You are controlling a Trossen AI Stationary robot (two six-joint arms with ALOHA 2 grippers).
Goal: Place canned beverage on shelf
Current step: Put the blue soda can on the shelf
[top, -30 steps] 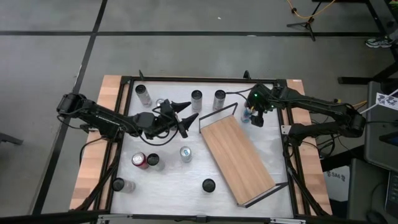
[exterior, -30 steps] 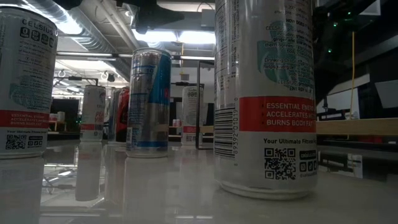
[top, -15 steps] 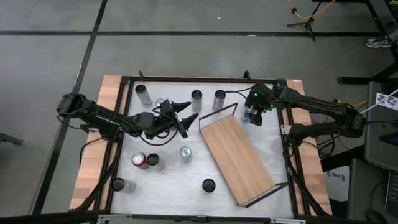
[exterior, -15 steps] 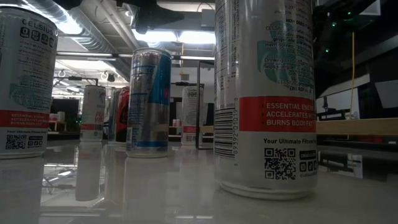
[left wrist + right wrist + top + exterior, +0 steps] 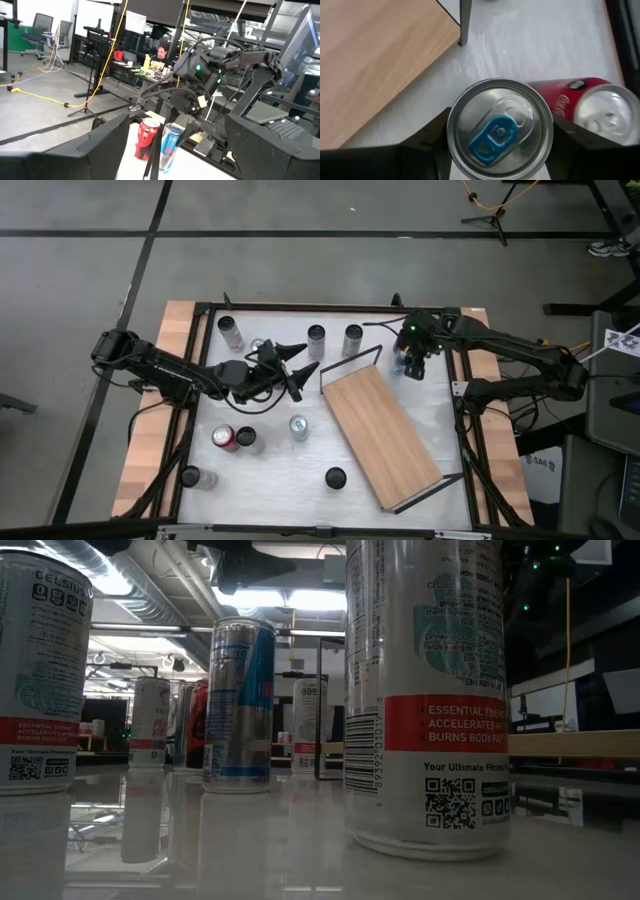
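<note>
The right hand (image 5: 413, 367) narrows around the blue-tabbed can (image 5: 499, 133), its fingers (image 5: 427, 140) now flanking the can's rim.

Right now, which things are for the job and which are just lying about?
For the job: blue-tab can, shelf, right gripper over that can.
Lying about: Coke can beside it, other cans left of the shelf, left gripper idle among them.

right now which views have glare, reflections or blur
Low view: ceiling lights blow out, the glossy tabletop mirrors the cans, and the nearest white can overfills the frame. Right wrist view: the blue-tabbed can is sharp, its own fingers blurred. High view: even light, soft shadows.
</note>
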